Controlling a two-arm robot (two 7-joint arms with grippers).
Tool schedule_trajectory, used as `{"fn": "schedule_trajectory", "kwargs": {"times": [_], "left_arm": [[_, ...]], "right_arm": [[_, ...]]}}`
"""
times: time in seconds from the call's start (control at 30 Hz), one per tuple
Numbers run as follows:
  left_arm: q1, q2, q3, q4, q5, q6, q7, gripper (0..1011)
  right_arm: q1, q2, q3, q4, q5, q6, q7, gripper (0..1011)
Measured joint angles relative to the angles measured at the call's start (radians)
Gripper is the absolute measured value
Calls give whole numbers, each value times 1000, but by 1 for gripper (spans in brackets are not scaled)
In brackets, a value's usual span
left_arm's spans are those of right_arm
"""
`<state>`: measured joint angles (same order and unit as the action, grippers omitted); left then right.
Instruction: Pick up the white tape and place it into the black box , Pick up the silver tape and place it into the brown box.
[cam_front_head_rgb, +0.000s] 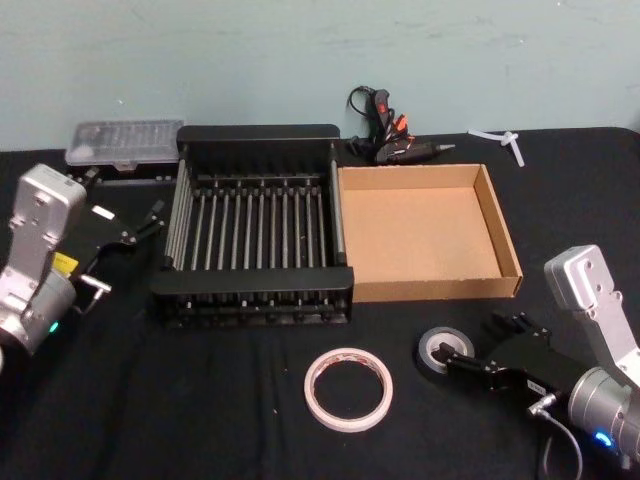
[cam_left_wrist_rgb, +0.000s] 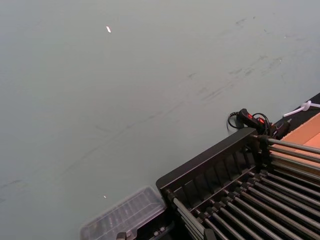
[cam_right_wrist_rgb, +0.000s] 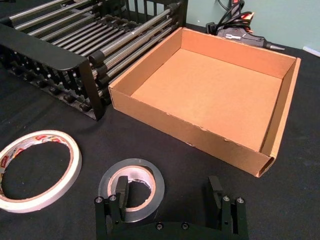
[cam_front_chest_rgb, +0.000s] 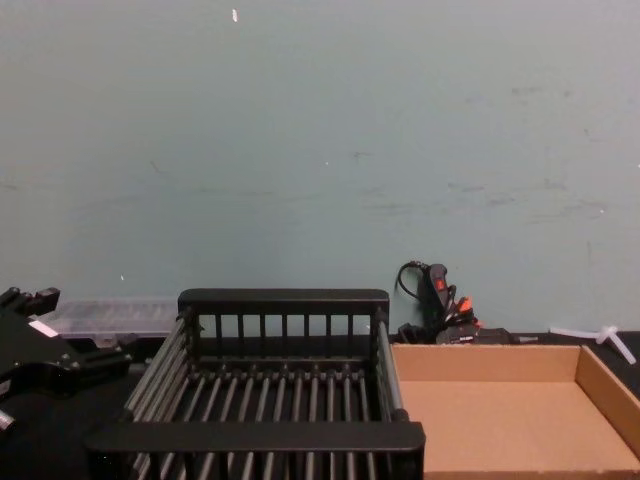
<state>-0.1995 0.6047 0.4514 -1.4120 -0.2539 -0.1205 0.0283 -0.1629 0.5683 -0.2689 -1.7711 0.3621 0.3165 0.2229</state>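
Observation:
The white tape (cam_front_head_rgb: 311, 388) lies flat on the black table in front of the black box (cam_front_head_rgb: 258, 132); its red print shows in the right wrist view (cam_right_wrist_rgb: 74, 165). The silver tape (cam_front_head_rgb: 430, 345) lies to its right, in front of the brown box (cam_front_head_rgb: 430, 290). My right gripper (cam_front_head_rgb: 480, 342) is open and low at the silver tape (cam_right_wrist_rgb: 150, 172): one finger (cam_right_wrist_rgb: 121, 190) is over the roll's core, the other stands apart on the far side. The left gripper (cam_front_head_rgb: 140, 228) is parked left of the black box.
A glue gun (cam_front_head_rgb: 385, 135) with its cord lies behind the two boxes. A clear plastic case (cam_front_head_rgb: 122, 143) sits at the back left, and a small white plastic piece (cam_front_head_rgb: 505, 140) at the back right. Both boxes hold nothing.

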Motion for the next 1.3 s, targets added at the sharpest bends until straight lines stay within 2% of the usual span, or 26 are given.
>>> {"fn": "schedule_trajectory", "kwargs": {"times": [0.77, 1.3], "left_arm": [[0, 0, 0, 0, 0, 0, 0, 1001], [0, 0, 0, 0, 0, 0, 0, 1001]], "right_arm": [[16, -54, 23, 28, -56, 5, 33, 1002], [13, -63, 31, 30, -76, 13, 41, 1002]]}}
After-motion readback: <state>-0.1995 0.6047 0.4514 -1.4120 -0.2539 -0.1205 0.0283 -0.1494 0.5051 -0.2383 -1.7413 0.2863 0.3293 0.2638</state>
